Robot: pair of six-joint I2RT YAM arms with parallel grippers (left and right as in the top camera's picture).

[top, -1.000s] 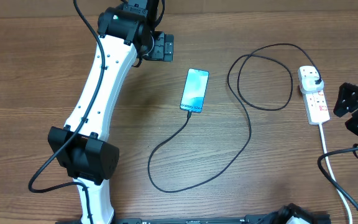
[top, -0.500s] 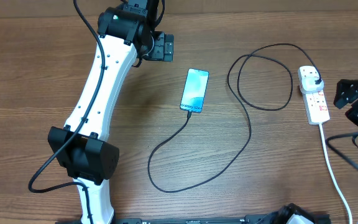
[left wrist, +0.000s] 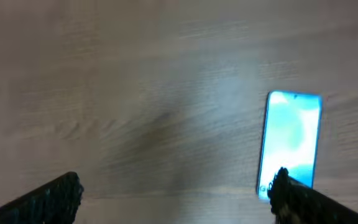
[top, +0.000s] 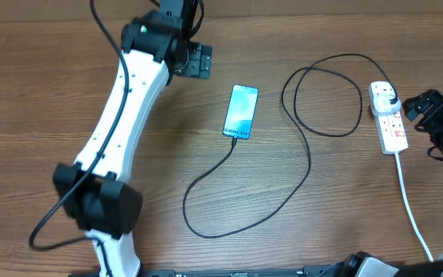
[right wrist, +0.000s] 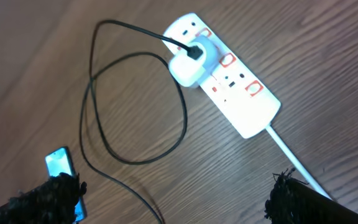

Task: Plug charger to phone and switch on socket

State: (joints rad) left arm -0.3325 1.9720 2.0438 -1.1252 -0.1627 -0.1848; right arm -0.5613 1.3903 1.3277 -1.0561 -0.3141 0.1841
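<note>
- Overhead: wooden table. The phone lies mid-table with the charger tip seemingly in its near end, the other end in the socket by the right edge. Plugging looks done; switching remains.
- Left wrist: left gripper jaws apart, empty, beside the phone; blurred.
- Right wrist: right gripper jaws apart, empty, near the socket; switch state unreadable.

The phone lies mid-table, with the socket well apart to its right. The charger leaves the phone's near end, curls nearward and right, loops between the two and plugs into the socket's middle outlet.
</note>
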